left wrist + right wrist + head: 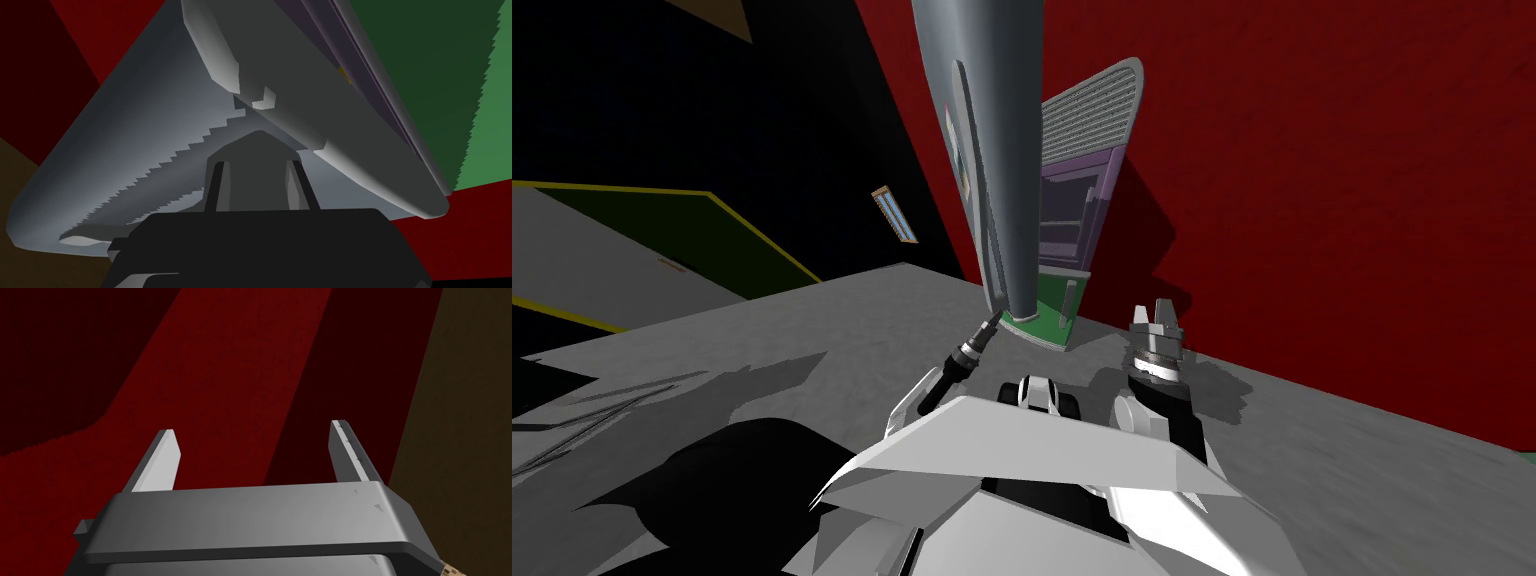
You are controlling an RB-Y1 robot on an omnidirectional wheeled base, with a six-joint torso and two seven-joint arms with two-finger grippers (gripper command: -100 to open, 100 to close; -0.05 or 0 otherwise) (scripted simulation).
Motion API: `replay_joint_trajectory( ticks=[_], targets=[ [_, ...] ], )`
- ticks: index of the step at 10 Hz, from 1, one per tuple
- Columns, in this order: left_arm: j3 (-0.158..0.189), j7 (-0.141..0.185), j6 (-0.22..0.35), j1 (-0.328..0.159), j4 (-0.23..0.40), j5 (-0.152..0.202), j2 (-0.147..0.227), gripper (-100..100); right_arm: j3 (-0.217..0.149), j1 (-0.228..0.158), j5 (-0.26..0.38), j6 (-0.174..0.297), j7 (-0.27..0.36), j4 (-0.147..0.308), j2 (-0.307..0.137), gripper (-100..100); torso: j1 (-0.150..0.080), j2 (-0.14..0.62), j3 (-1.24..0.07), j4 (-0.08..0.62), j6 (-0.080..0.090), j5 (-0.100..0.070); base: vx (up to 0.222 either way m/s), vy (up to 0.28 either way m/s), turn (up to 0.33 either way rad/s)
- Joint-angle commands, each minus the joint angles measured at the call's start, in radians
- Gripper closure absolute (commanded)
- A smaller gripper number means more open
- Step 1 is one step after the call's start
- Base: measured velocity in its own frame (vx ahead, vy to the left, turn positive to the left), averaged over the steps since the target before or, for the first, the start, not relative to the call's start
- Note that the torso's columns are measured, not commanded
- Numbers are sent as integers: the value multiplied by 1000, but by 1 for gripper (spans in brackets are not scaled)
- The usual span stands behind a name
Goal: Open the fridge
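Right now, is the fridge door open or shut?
Open: the fridge door stands swung clear of the cabinet, baring its purple shelves; left gripper clamps the handle.

Left pincer (994, 320) is reaching toward 11 o'clock, fingers pinching narrow; right pincer (1153, 312) is hovering at 1 o'clock, spread wide.

Lighting: bright and directional. Fridge handle (280, 90) is casting a jagged, stair-stepped shadow across the fridge door (150, 130). Hard-edged shadows are darkening the near-left floor (812, 330) and the red wall (1312, 150). Wide lens is splaying the corners.
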Motion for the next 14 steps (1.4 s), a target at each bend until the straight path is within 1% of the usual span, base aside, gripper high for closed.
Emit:
replay_joint_trajectory(
  ticks=[1,2,3,4,5,6,7,8,9,10,11,12,13,14],
  targets=[
    [7,10,-27,-5,-26,6,19,100,0,0,0,0,0,0,0,0,-1,-2,-2,0,0,-1,-106,297,-67],
    [-3,17,-41,3,-35,6,36,100,0,0,0,0,0,0,0,0,2,1,0,0,0,0,-107,307,-130],
    [-3,17,-41,3,-35,6,36,100,0,0,0,0,0,0,0,0,0,4,2,1,1,1,-63,247,-50],
    [-14,24,-54,10,-44,6,52,100,0,0,0,0,0,0,0,0,-5,3,1,0,1,-1,-76,267,-71],
    [-14,24,-54,10,-44,6,52,100,0,0,0,0,0,0,0,0,-5,4,1,0,1,-1,-63,219,-52],
    [-25,30,-68,17,-54,6,69,100,0,0,0,0,0,0,0,0,-9,4,2,1,1,-2,-66,247,-73],
    [-33,30,-54,33,-35,3,71,100,0,0,0,0,0,0,0,0,-8,7,3,1,1,-2,-51,128,-24],
    [-45,36,-74,39,-43,0,90,100,0,0,0,0,0,0,0,0,-14,7,6,-4,1,-1,-12,161,-78],
    [-45,36,-74,39,-43,0,90,100,0,0,0,0,0,0,0,0,-10,8,8,-6,2,1,-7,185,-62],
    [-55,41,-91,44,-50,-2,106,100,0,0,0,0,0,0,0,0,-6,8,8,-6,1,3,13,228,-70],
    [-55,41,-91,44,-50,-2,106,100,0,0,0,0,0,0,0,0,-1,6,6,-5,1,4,3,227,-50],
    [-64,47,-107,48,-56,-4,122,100,0,0,0,0,0,0,0,0,-1,4,4,-5,1,3,-28,258,-103],
    [-64,47,-107,48,-56,-4,122,100,0,0,0,0,0,0,0,0,-2,4,3,-5,2,3,-27,220,-46],
    [-74,52,-124,52,-63,-6,138,100,0,0,0,0,0,0,0,0,-6,2,2,-5,2,2,-1,204,-66]
  ],
)
